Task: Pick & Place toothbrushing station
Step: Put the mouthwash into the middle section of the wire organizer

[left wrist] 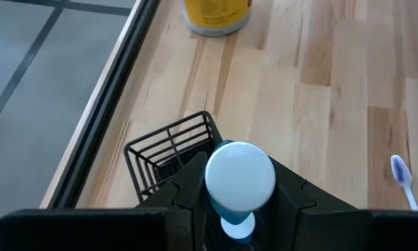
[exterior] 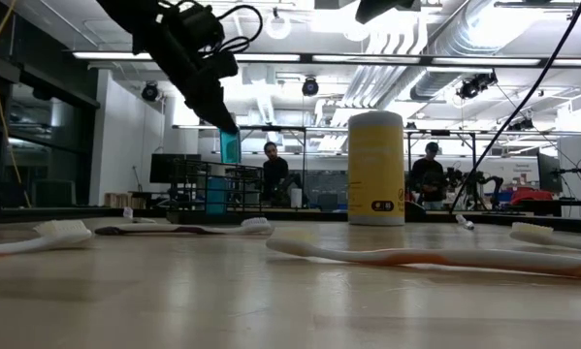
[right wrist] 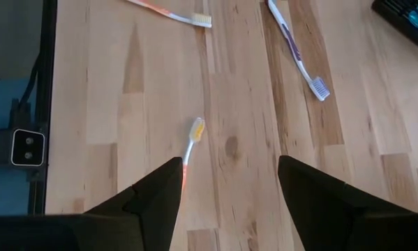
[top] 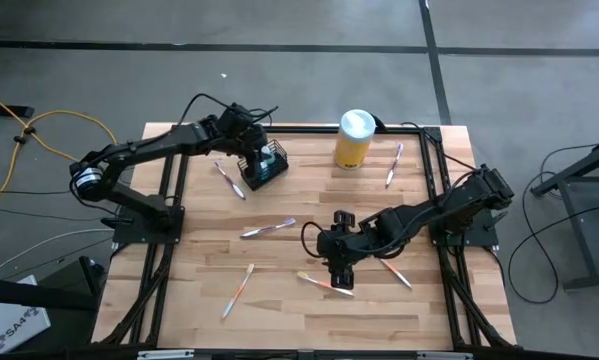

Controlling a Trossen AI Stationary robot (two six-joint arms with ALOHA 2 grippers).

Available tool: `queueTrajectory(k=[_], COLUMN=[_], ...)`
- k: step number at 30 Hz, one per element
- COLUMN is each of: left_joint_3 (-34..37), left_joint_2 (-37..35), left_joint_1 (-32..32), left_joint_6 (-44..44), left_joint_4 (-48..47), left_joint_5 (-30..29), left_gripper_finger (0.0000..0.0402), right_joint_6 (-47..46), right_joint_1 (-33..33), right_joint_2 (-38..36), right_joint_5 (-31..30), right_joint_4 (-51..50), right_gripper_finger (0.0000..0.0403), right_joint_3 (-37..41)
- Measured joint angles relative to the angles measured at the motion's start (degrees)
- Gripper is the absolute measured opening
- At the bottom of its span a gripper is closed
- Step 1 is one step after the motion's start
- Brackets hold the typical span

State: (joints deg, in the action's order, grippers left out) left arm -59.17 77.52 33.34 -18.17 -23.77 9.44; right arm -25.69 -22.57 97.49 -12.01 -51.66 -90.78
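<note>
left pincer (top: 262, 152) – clamped on teal tube (left wrist: 238, 183), upper left of high view, over holder (top: 262, 166) | holder – worktop (top: 309, 310) far edge | right pincer (top: 337, 280) – open, lower centre, above toothbrush (top: 324, 284)

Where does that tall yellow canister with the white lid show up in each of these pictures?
High view: the yellow canister stands at the table's far edge, right of the black wire holder.
Low view: centre, upright, the holder to its left.
Left wrist view: only its base at the top edge, beyond the holder.
Right wrist view: not in it.
Shared landmark: the black wire holder.
</note>
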Motion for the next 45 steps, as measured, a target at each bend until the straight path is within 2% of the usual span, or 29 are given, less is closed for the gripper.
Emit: queueTrajectory(k=[12,30,45], left_joint_3=[2.8,7.7,7.6], left_joint_2=[0.2,0.5,8.5], left_joint_1=[4.1,4.2,4.2], left_joint_6=[-0.5,-0.4,1.4], left_joint_4=[3.9,8.5,13.3], left_joint_5=[6.8,6.3,6.4], left_gripper_finger=[0.0086,0.0086,0.0086], right_joint_6=[0.0,0.0,0.0], right_joint_1=[0.0,0.0,-0.1], right_joint_2=[0.0,0.0,0.0], right_joint_5=[0.0,0.1,0.5], right_joint_4=[0.6,1.9,2.6], right_gripper_finger=[0.0229,0.0229,0.0229], right_joint_3=[0.0,0.0,0.0])
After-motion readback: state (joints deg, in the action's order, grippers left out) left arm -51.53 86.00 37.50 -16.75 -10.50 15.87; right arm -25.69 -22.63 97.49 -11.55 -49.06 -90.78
